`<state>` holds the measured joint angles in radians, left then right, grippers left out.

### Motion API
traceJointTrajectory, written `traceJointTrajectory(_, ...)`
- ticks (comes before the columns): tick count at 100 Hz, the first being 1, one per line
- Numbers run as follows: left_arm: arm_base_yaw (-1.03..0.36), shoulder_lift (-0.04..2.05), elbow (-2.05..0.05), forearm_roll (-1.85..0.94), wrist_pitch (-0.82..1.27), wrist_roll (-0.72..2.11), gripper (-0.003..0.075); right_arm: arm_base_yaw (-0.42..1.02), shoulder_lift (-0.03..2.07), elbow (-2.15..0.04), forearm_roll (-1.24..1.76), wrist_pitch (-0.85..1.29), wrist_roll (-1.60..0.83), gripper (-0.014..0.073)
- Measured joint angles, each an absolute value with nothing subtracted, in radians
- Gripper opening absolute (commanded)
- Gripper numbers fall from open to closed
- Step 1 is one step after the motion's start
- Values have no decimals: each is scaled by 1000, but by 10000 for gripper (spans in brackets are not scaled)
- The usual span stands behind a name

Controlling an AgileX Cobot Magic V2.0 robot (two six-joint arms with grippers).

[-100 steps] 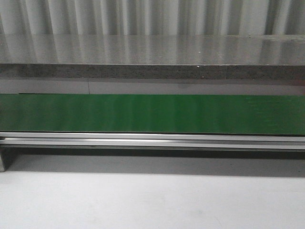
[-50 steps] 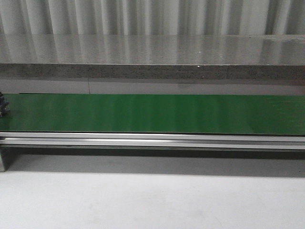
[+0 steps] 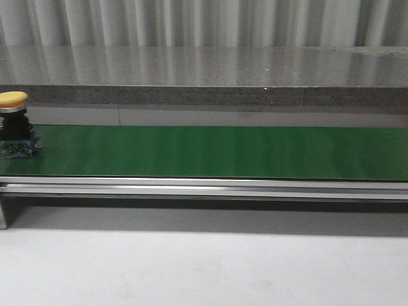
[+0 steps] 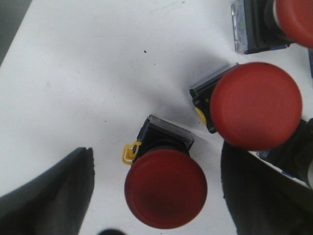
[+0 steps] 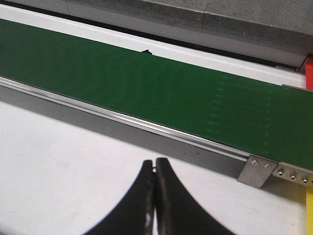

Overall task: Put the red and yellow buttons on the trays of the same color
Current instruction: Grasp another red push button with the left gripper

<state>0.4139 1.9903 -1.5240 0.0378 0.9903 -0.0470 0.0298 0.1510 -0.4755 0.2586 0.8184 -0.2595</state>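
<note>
Yellow-capped push button [image 3: 14, 124] rides the green conveyor belt [image 3: 210, 152], and we could miss it: our left gripper [image 4: 156, 196] gapes empty over red mushroom-cap buttons [image 4: 165, 188], the right gripper [image 5: 155, 196] pinched closed, empty.

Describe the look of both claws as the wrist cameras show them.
Left claw: two broad, matte black fingers, smooth and curved at their inner edges, seen as blurred dark shapes. Right claw: two matte black fingers, wide at the base and tapering in a curve to narrow tips. No cables, markings or labels show on either. The arms themselves are out of view.
</note>
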Motion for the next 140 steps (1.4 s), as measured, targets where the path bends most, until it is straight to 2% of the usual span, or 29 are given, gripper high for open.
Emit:
traceJointTrajectory(14,414,2005,-1524,38,989,-47,216,30,151,-475,259,818,-259,-66)
traceJointTrajectory(28,414,2005,-1524,38,986,-45,148,30,151,-475,259,818,-259,-66)
traceJointTrajectory(58,369,1875,-1524,66,1007,-18,146,30,151,-475,259,818,-259,-66)
traceJointTrajectory(89,166,1654,-1524,78,1079,0,146,30,151,-475,259,818,-259,-66)
traceJointTrajectory(117,12,1638,-1493,76,1105,0,146,30,151,-475,259,818,-259,-66)
traceJointTrajectory(140,-9,1638,-1403,64,1042,0,146,30,151,-475,259,818,-259,-66)
